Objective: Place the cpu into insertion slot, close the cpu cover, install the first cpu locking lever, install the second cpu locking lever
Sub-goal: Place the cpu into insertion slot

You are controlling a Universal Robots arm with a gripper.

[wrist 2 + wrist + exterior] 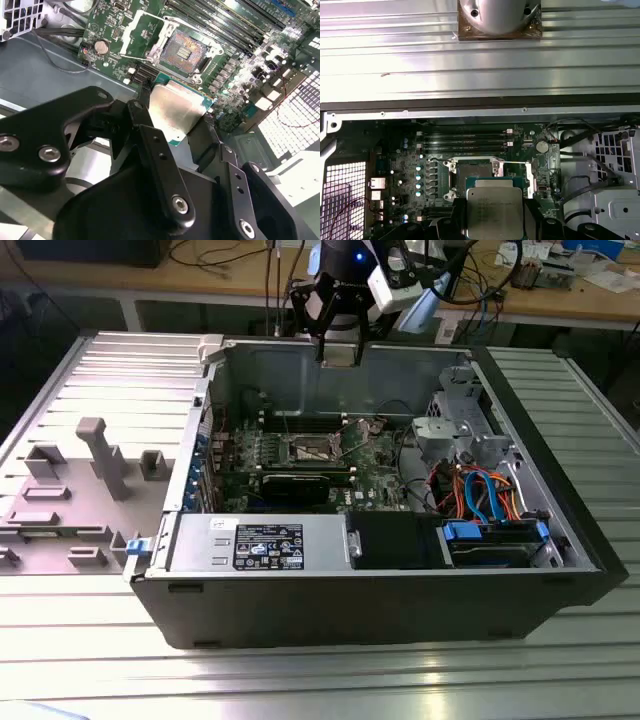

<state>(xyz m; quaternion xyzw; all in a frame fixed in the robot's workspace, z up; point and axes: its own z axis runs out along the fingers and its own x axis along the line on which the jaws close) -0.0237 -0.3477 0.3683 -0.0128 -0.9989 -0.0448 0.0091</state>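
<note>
The cpu [176, 107], a flat square chip with a dull silver top, is held between my gripper's [172, 122] black fingers [139, 112]. In the exterior view the gripper [340, 350] hangs above the far wall of the open computer case, higher than the board. The insertion slot [186, 49] lies open on the green board, its contact field bare. The cpu cover [129, 31] stands tilted up at one side of the slot. In the first wrist view the cpu [492, 205] hides part of the slot [479, 170].
Long black memory slots [465, 142] run beside the socket. A black graphics card [300, 483], a power supply [260, 545], a drive cage [460, 430] and coloured cables [485, 495] crowd the case. A grey fixture plate [80, 485] lies at the exterior view's left.
</note>
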